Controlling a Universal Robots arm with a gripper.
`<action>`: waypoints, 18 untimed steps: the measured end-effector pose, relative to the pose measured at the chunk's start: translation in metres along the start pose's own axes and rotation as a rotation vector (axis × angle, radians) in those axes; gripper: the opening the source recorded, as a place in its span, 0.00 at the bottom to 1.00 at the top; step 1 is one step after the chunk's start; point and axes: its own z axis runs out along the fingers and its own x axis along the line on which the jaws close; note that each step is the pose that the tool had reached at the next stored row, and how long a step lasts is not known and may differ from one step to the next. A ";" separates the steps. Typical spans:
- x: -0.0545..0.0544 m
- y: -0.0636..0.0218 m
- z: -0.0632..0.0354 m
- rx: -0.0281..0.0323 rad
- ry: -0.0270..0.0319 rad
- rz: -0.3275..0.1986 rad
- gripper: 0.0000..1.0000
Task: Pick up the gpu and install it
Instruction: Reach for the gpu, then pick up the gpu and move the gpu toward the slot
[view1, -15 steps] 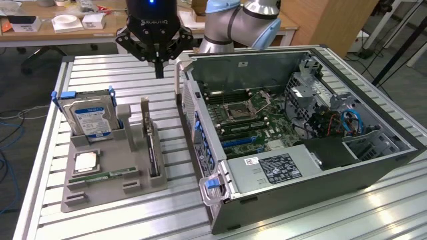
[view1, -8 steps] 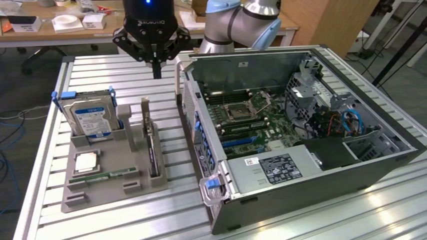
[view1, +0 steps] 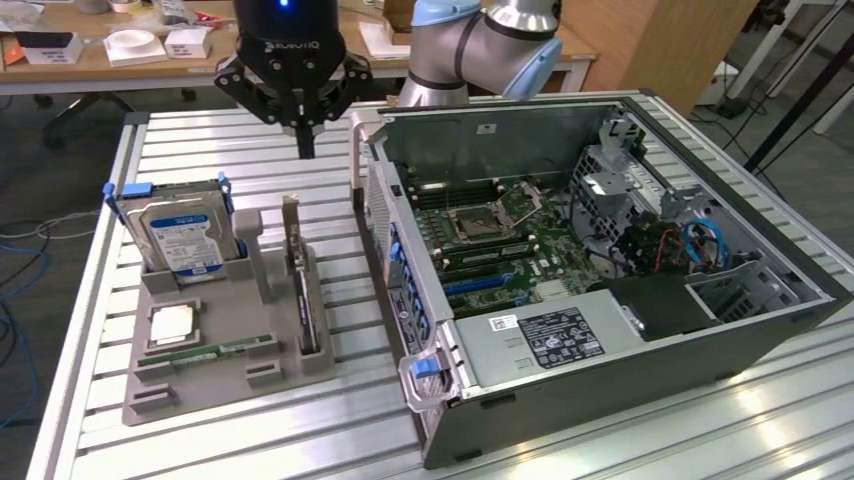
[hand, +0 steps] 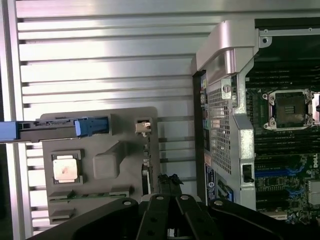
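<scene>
The gpu (view1: 306, 295) is a thin dark card standing on edge in a slot of the grey holder (view1: 214, 385), its silvery bracket (view1: 290, 215) at the far end. My gripper (view1: 306, 143) hangs above the holder's right edge, higher than the card and apart from it. Its fingers point straight down, are shut and hold nothing. In the wrist view the gpu (hand: 145, 172) shows edge-on in the holder (hand: 100, 131), with my shut gripper (hand: 169, 180) just beside it, toward the computer case.
An open computer case (view1: 747, 345) lies at the exterior view's right, its motherboard (view1: 501, 250) exposed. The holder also carries a hard drive (view1: 187, 237), a CPU chip (view1: 171, 325) and a green memory stick (view1: 203, 352). Bare slatted table (view1: 200, 135) surrounds the holder.
</scene>
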 end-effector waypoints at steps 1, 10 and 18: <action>0.001 -0.0002 0.0000 0.0000 0.0000 0.000 0.11; 0.009 -0.0026 -0.0003 0.0001 0.0000 0.000 0.11; 0.010 -0.0028 -0.0004 0.0000 0.0000 0.000 0.11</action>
